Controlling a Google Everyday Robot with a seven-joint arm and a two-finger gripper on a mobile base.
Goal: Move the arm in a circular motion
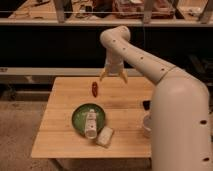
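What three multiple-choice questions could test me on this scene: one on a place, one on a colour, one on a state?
1. Where is the gripper?
A) in the air over the table's far edge
B) inside the plate
C) under the table

2. What colour is the plate?
A) red
B) green
C) blue

3. How is the bottle placed?
A) upright on the table
B) lying on its side on the plate
C) held by the gripper

Answers:
1. A: the arm reaches over the table, and the gripper hangs above its back edge.
2. B: the plate's rim is green.
3. B: the bottle lies flat across the plate.
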